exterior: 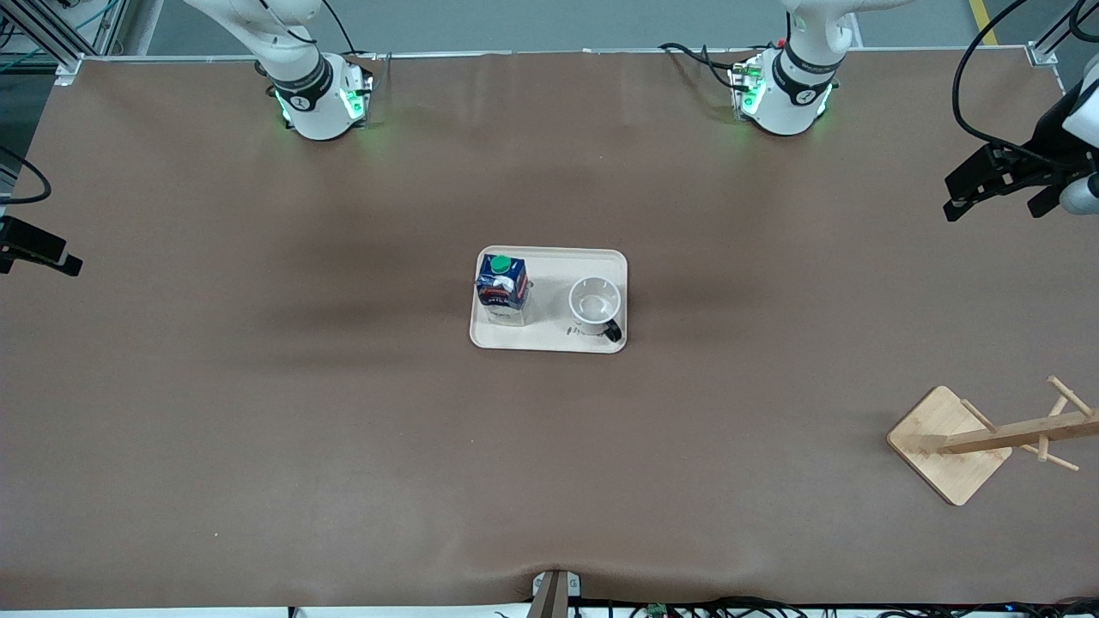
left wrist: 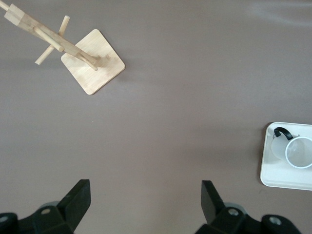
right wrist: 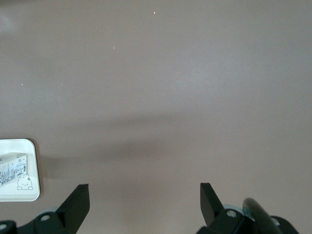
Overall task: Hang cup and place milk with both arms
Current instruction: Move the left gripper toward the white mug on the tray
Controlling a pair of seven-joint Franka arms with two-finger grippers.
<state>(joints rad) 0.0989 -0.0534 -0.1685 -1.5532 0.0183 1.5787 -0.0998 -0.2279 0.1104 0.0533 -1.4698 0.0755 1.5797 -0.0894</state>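
The cup (exterior: 594,304) stands upright on a cream tray (exterior: 549,342) mid-table, its black handle turned toward the front camera. The milk (exterior: 502,290) stands beside it on the same tray, toward the right arm's end. A wooden mug tree (exterior: 979,440) stands well apart, at the left arm's end. The left gripper (left wrist: 146,202) hangs over bare table with fingers spread wide, holding nothing. The right gripper (right wrist: 145,204) waits likewise, wide open and empty, over its own end.
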